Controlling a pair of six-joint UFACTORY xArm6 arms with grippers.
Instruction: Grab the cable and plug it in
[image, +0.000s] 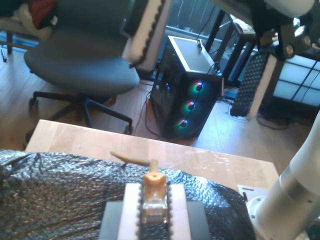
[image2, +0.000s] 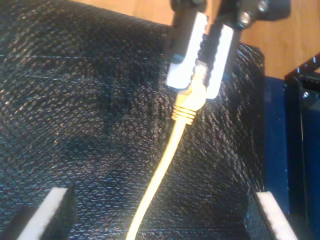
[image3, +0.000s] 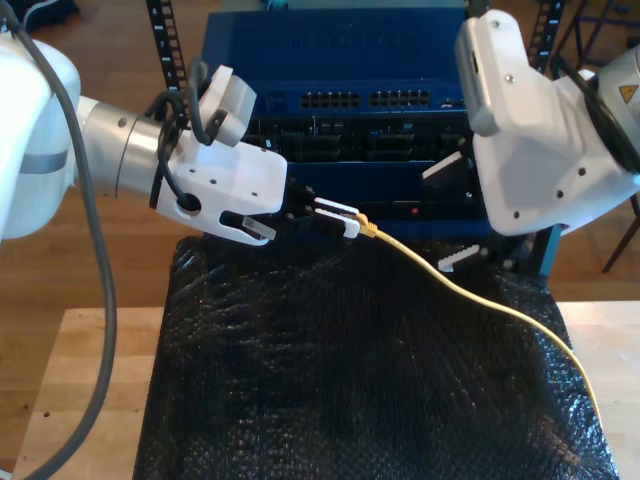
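The yellow cable (image3: 483, 302) runs from the exterior view's right table edge, over the black mat, up to my first gripper (image3: 340, 218). That gripper is shut on the cable's clear plug (image: 154, 204), whose yellow boot (image2: 189, 106) sticks out past the white pads. It hovers above the mat's far edge, just in front of the blue rack. My second gripper (image3: 452, 212) hangs open at the exterior view's right, facing the first, and holds nothing. Its white fingers (image2: 50, 215) frame the cable (image2: 162, 170), and they also appear in the first wrist view (image: 145, 35).
A blue rack of network switches (image3: 350, 100) with rows of ports stands behind the mat. Black bubble-wrap mat (image3: 350, 380) covers the wooden table (image3: 80, 400). Beyond the table stand an office chair (image: 80, 65) and a lit PC tower (image: 187, 95).
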